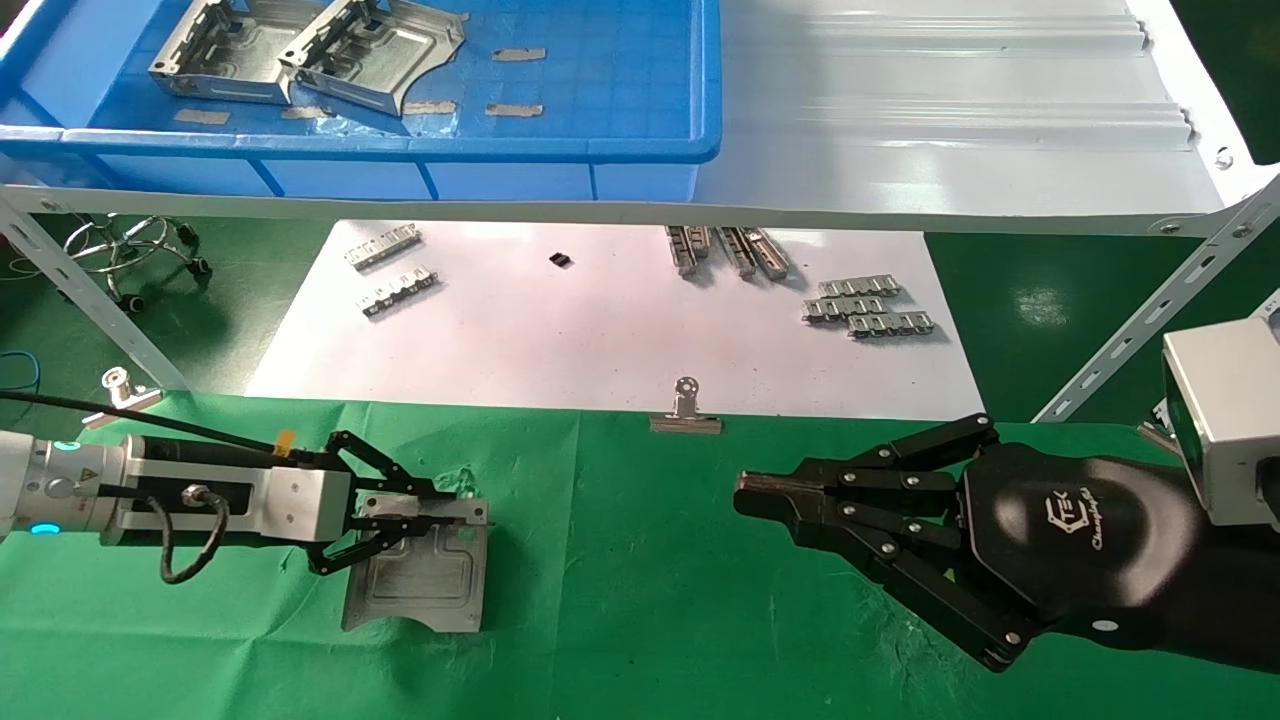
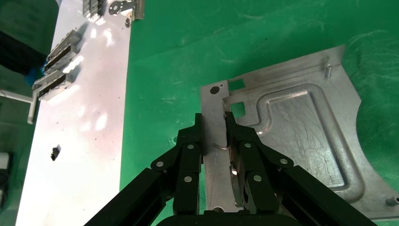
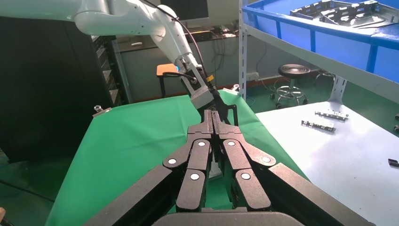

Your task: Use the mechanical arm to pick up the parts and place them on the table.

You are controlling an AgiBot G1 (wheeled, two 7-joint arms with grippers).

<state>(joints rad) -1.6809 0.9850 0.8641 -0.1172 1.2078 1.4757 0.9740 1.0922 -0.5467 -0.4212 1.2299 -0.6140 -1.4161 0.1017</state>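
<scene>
Left gripper (image 1: 425,520), low over green table (image 1: 640,600) at near left: fingers clamped on upturned side wall of one silver part (image 1: 420,578), which lies flat on the cloth w/ curved edge toward near side. Right gripper (image 1: 745,497), near right, hovering above cloth, fingers pressed together, nothing between them. Far left, blue tray (image 1: 600,140) on white shelf (image 1: 950,120) holds 2 more parts (image 1: 300,55); white paper sheet (image 1: 560,330) between shelf and cloth carries toothed strips (image 1: 865,308), binder clip (image 1: 686,410) at its near edge.
</scene>
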